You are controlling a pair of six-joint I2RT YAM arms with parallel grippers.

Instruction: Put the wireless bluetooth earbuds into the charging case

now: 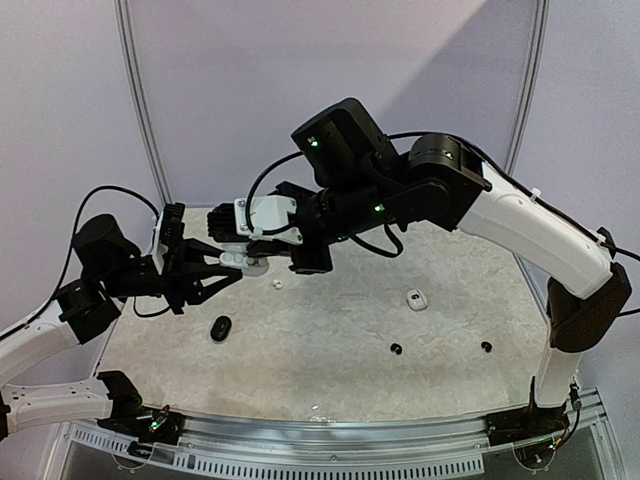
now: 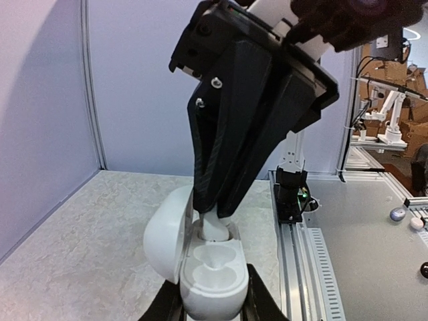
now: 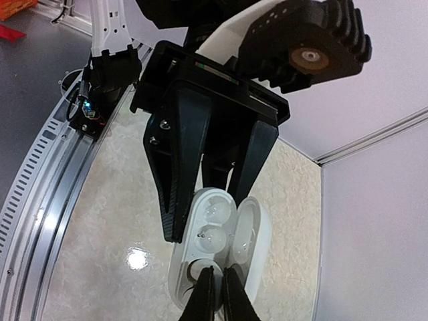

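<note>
My left gripper (image 2: 214, 305) is shut on the base of the open white charging case (image 2: 212, 284), holding it above the table with its lid (image 2: 166, 235) swung out to the left. My right gripper (image 3: 217, 289) comes down from above, shut on a white earbud (image 2: 215, 229). The bud sits in the case's far socket, and the socket nearer the left wrist camera is empty. In the top view the case (image 1: 246, 263) hangs between both grippers at the left. On the table lie another white earbud (image 1: 277, 283) and two black earbuds (image 1: 396, 348) (image 1: 486, 346).
A black oval case (image 1: 221, 328) lies on the table below the left gripper. A white case (image 1: 416, 299) sits right of centre. The metal rail (image 1: 330, 432) runs along the near edge. Purple walls enclose the back and sides.
</note>
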